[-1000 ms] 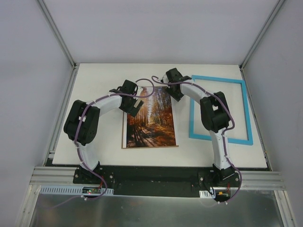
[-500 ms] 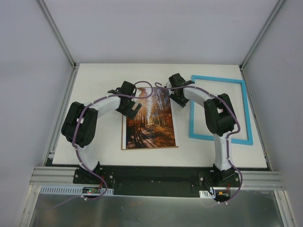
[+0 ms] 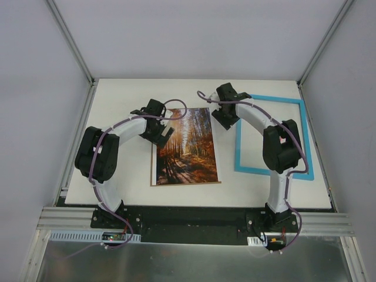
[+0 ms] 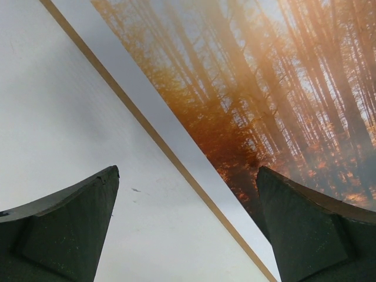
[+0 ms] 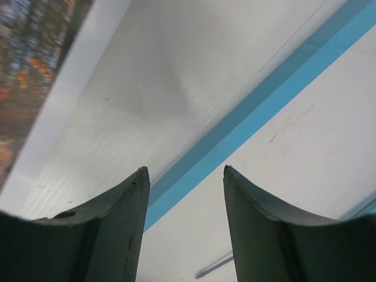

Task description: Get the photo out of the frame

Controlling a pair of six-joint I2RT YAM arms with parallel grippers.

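So the photo (image 3: 187, 147) (thin rectangular print of an orange-and-brown autumn forest path) is lying flat, picture side up, in the middle of the white table (image 3: 117, 176). It seems to sit on a plain brown backing board (image 3: 188, 183) that only peeks out as a thin edge. It's already clear of the frame (image 3: 305, 138), the thin turquoise-blue rectangle lying flat just to its right and not touching it. Looks to me like the job is basically done, or down to parting print from board.

The print's long axis runs away from the arm bases toward the far side of the table. The left gripper (image 3: 164, 130) is at the print's far-left edge. In the wrist view it's spread wide with nothing held, straddling the board's brown edge — one finger over bare table, the other over the print. So the photo sits right under it and off to its right.

The right gripper (image 3: 222, 119) hangs by the far-right corner, over the gap between print and frame. Its fingers are apart too and it's empty — the frame's blue bar runs just below its tips. The left one's the nearer for an edge pick, I'd say.
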